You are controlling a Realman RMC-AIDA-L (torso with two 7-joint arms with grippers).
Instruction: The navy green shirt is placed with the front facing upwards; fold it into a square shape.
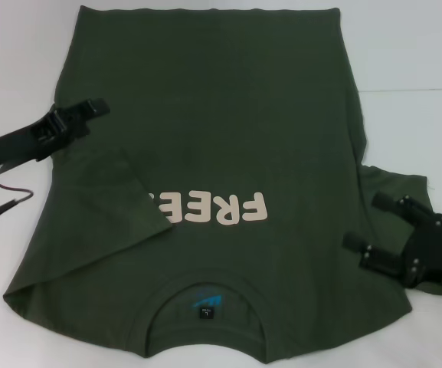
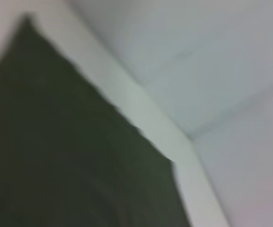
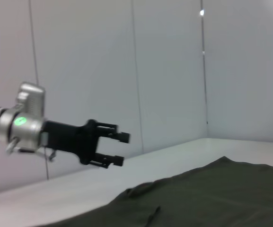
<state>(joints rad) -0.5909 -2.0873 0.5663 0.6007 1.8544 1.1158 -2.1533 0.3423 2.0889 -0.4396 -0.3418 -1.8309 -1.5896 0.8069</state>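
Note:
The navy green shirt lies front up on the white table, collar and blue neck label nearest me. Its left sleeve is folded inward over the chest and covers the end of the pale "FREE" lettering. My left gripper is open and empty, held above the shirt's left edge; it also shows in the right wrist view. My right gripper is open and empty over the spread right sleeve. The left wrist view shows only green cloth, table and pale wall.
A thin cable hangs off my left arm by the shirt's left side. The table's far edge meets a pale wall. Bare white table lies to the right of the shirt.

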